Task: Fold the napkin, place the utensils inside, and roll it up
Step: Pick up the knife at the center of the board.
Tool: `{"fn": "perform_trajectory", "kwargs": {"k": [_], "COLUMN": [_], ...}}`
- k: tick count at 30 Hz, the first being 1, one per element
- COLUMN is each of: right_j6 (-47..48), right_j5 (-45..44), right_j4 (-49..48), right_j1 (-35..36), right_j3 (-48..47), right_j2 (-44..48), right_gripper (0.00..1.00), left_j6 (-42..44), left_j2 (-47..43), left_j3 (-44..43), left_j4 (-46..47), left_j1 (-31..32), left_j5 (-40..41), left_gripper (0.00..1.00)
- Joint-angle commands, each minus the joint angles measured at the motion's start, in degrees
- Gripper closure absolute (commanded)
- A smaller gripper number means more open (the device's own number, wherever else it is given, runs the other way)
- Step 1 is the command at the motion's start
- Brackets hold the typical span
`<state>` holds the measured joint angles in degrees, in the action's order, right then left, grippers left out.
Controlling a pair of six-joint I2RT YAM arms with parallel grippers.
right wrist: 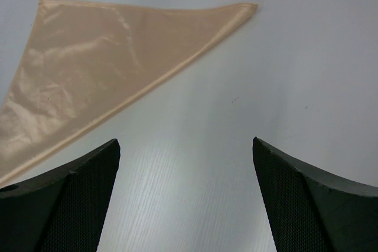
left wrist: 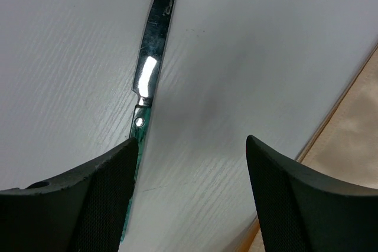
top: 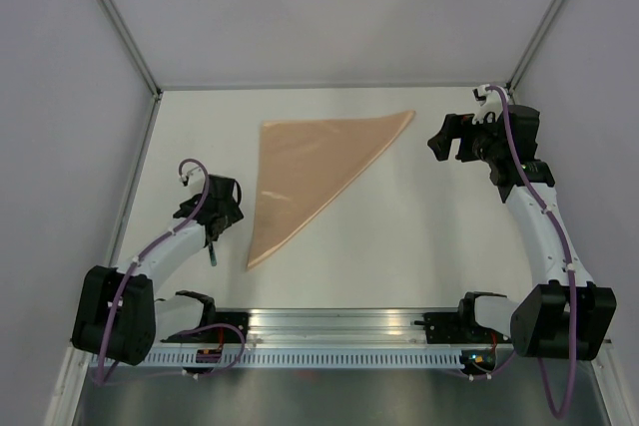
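The peach napkin [top: 310, 172] lies flat on the table, folded into a triangle with its long tip pointing toward the near left. My left gripper [top: 215, 214] hangs low just left of that tip, open. In the left wrist view a utensil [left wrist: 147, 75] lies on the table, its shiny blade pointing away and its green handle running along the inner edge of the left finger [left wrist: 88, 199]. The left gripper [left wrist: 192, 140] holds nothing, and the napkin's edge [left wrist: 354, 128] shows at the right. My right gripper [top: 454, 137] hovers open right of the napkin [right wrist: 100, 57], with only bare table between its fingers [right wrist: 186, 141].
White walls with metal corner posts [top: 120, 27] enclose the table on three sides. The arms' base rail [top: 339, 331] runs along the near edge. The utensil's handle end [top: 212, 256] pokes out below the left gripper.
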<state>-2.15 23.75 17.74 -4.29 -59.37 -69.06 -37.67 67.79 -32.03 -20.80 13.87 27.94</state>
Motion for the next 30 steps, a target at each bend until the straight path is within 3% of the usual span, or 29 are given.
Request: {"fn": "perform_trajectory", "kwargs": {"k": [1,12,19,30], "right_j6": [-0.7,-0.6,-0.7,-0.8], "right_j5": [0.9,1.2,1.4,2.1], "right_j4": [-0.8,-0.8,-0.9,-0.5], "right_j1": [0.0,0.1,0.0,0.1], "right_j3": [0.0,0.0,-0.1,0.0], "right_j2": [1.6,1.3,1.1,0.9], "right_gripper": [0.02,0.02,0.02,0.02], "left_j6": [-2.6,-4.0,-0.6,1.6], "left_j2": [0.3,1.4,5.1,7.2], "left_j3": [-2.2,-4.1,-10.2,-12.0], "left_j4": [0.7,-2.1,-9.0,-12.8], "left_j1": [-0.2,-0.2,-0.4,-3.6], "left_j5": [-1.8,-0.4,3.3,-2.8], "left_gripper": [0.22,0.23,0.22,0.22]}}
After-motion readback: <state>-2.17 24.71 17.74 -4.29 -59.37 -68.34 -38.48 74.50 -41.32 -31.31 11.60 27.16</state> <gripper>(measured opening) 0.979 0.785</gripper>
